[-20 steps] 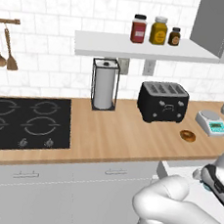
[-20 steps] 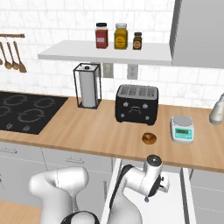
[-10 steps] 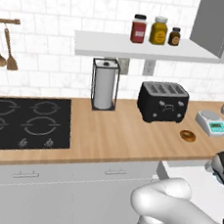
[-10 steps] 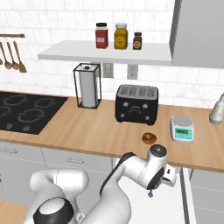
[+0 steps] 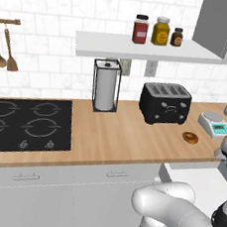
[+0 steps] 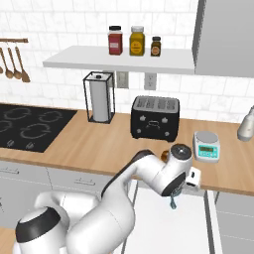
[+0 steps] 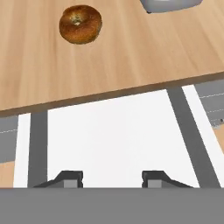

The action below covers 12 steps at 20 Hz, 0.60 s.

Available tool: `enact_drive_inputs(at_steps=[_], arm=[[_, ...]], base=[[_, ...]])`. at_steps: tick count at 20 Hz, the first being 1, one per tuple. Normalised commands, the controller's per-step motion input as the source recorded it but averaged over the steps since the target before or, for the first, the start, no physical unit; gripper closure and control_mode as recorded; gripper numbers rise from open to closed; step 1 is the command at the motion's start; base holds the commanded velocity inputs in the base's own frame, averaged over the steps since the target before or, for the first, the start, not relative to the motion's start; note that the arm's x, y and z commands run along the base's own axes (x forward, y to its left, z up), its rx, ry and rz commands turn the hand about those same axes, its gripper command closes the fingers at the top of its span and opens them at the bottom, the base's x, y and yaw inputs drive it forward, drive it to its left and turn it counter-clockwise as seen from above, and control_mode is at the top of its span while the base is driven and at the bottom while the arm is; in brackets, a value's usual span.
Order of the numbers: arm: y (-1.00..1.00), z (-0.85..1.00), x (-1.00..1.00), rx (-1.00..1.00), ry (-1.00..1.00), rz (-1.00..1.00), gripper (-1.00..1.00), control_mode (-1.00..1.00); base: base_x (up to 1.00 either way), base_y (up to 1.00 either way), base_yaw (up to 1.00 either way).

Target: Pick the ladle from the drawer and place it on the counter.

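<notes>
In the left base view, the hand has climbed from low beside the open drawer point(image 5: 190, 181) to the right edge of the picture, level with the counter point(image 5: 118, 136), near the bagel point(image 5: 190, 137) and the scale point(image 5: 213, 124).

In the right base view, the gripper point(image 6: 173, 201) has risen from deep over the drawer point(image 6: 168, 223) to just below the counter point(image 6: 99, 144) edge. A thin teal sliver hangs at its fingers, which I judge to be the ladle point(image 6: 173, 202), lifted out and ready to go onto the wood.

In the hand view, the fingertips point(image 7: 69, 177) stand apart over the drawer's pale floor, with nothing visible between them. So the grip itself is not confirmed.
</notes>
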Motion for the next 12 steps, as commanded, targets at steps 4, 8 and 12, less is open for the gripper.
enact_drive_inputs(at_steps=[4,8,12], arm=[[0.36,0.33,0.28,0.0,-0.04,0.33,1.0,-1.0],[0.58,0.14,0.54,0.0,0.04,0.39,1.0,-1.0],[0.72,0.14,0.71,0.0,0.1,0.3,1.0,-1.0]], base=[[0.0,0.0,0.0],[0.0,0.0,0.0],[0.0,0.0,0.0]])
